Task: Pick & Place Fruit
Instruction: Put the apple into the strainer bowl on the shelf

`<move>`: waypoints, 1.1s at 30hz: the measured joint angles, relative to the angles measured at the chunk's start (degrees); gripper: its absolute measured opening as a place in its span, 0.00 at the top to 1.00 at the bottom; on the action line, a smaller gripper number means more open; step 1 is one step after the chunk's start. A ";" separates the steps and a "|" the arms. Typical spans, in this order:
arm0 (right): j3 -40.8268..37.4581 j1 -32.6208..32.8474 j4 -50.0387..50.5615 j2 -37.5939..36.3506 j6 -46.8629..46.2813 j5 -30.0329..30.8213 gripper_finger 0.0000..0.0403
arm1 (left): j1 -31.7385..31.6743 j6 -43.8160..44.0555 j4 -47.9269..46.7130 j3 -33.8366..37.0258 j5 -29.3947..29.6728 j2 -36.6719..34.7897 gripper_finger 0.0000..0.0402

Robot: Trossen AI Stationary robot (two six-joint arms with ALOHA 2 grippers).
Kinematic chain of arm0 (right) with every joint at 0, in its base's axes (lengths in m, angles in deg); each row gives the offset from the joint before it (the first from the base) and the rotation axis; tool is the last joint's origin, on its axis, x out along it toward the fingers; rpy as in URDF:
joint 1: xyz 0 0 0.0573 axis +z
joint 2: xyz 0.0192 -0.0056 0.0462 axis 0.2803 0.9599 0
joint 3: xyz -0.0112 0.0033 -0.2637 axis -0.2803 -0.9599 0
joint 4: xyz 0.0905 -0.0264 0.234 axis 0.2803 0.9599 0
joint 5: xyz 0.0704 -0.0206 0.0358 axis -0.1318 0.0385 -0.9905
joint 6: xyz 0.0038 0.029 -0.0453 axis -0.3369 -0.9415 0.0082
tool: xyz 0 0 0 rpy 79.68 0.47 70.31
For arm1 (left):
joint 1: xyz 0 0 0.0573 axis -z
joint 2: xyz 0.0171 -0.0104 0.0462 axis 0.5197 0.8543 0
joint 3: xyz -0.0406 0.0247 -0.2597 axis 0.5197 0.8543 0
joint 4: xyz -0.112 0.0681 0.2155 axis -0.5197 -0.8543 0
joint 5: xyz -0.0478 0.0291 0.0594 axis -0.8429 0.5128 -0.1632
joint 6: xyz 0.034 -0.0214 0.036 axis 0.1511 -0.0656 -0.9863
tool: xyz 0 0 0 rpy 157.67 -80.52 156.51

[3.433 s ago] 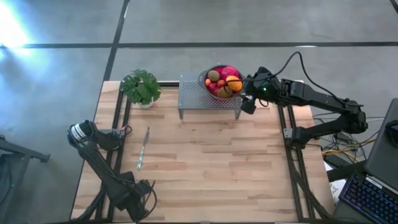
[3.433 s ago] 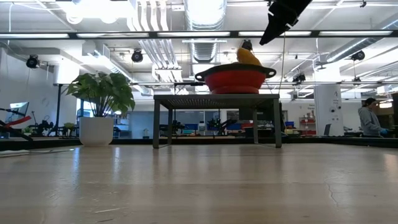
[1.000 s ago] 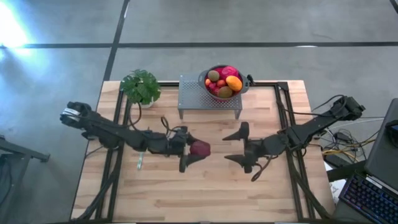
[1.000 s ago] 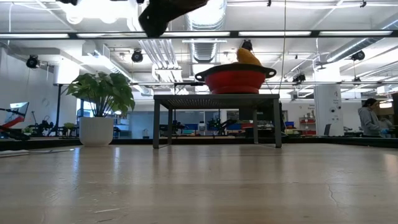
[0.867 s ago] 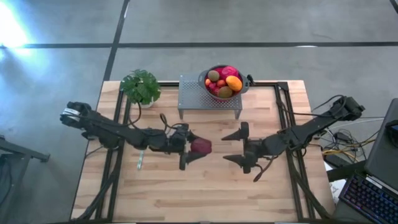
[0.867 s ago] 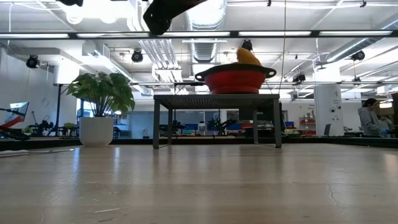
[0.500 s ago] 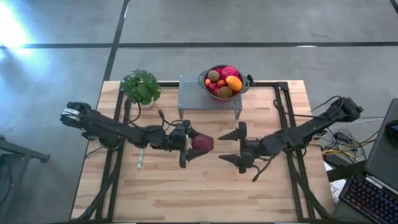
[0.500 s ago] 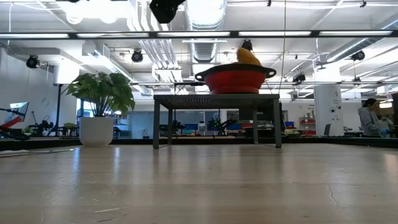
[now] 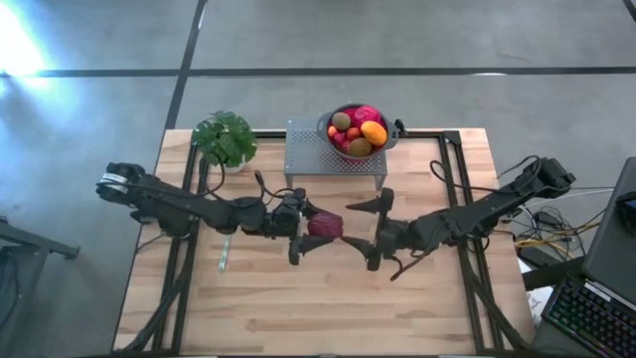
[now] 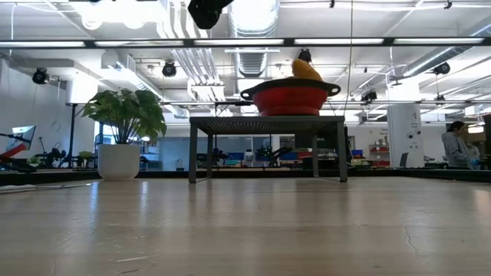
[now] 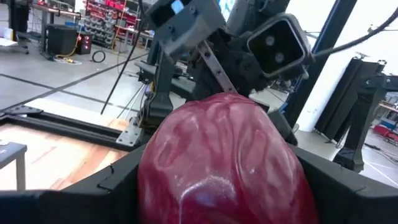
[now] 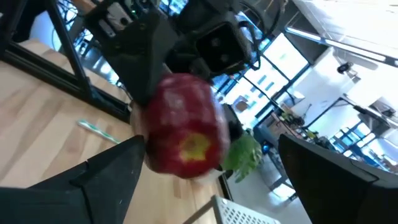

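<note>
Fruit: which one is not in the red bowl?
The red apple. The left gripper holds it in the air over the table's middle, facing the open right gripper. The other fruits sit piled in the bowl.

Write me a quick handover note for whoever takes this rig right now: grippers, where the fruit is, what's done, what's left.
Left gripper: shut on the red apple, held in the air over mid-table.
Right gripper: open, facing the apple, fingertips just short of it, not closed.
Other fruit sits in the red colander on the metal stand.
Done: apple lifted.
Left: apparently a handover to the right gripper, then placing.
</note>
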 joint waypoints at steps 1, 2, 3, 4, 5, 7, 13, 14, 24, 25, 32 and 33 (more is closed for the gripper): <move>0.39 0.05 0.03 0.45 0.00 -0.10 0.10 | -0.18 -0.06 0.06 -0.18 -0.11 0.00 0.24; 0.88 0.05 0.16 1.19 0.00 -0.26 0.10 | -0.36 -0.08 0.06 -0.24 -0.18 0.00 0.24; 1.62 0.00 0.19 1.91 0.05 -0.33 0.10 | -0.57 -0.05 0.01 -0.29 -0.28 0.00 0.24; 2.31 -0.01 0.31 2.47 0.41 -0.35 0.10 | -0.82 0.03 -0.15 -0.58 -0.71 0.00 0.24; 2.97 -0.01 0.73 3.18 0.75 -0.35 0.10 | -1.06 0.18 -0.32 -0.78 -1.52 0.03 0.24; 5.32 -0.14 2.42 4.75 1.72 -0.39 0.10 | -1.41 0.37 -0.72 -1.07 -2.90 0.23 0.24; 11.39 -0.12 8.38 10.18 2.03 -0.26 0.10 | -1.40 0.35 -2.28 -1.42 -4.74 0.28 0.24; 12.43 -0.12 8.40 10.90 2.14 0.29 0.10 | -1.40 0.35 -2.50 -1.42 -4.89 0.28 0.24; 19.35 0.08 12.78 16.98 3.15 9.81 0.10 | -1.53 0.07 -3.59 -1.42 -5.63 0.09 0.24; 19.60 0.07 13.15 17.23 3.20 9.93 0.10 | -1.53 0.05 -3.83 -1.42 -5.65 0.09 0.24; 19.92 0.12 14.67 17.93 3.42 10.33 0.10 | -1.40 0.08 -3.90 -1.42 -6.29 0.09 0.24; 19.92 0.12 15.18 17.80 3.38 10.72 0.10 | -1.40 0.07 -3.97 -1.42 -6.37 0.09 0.24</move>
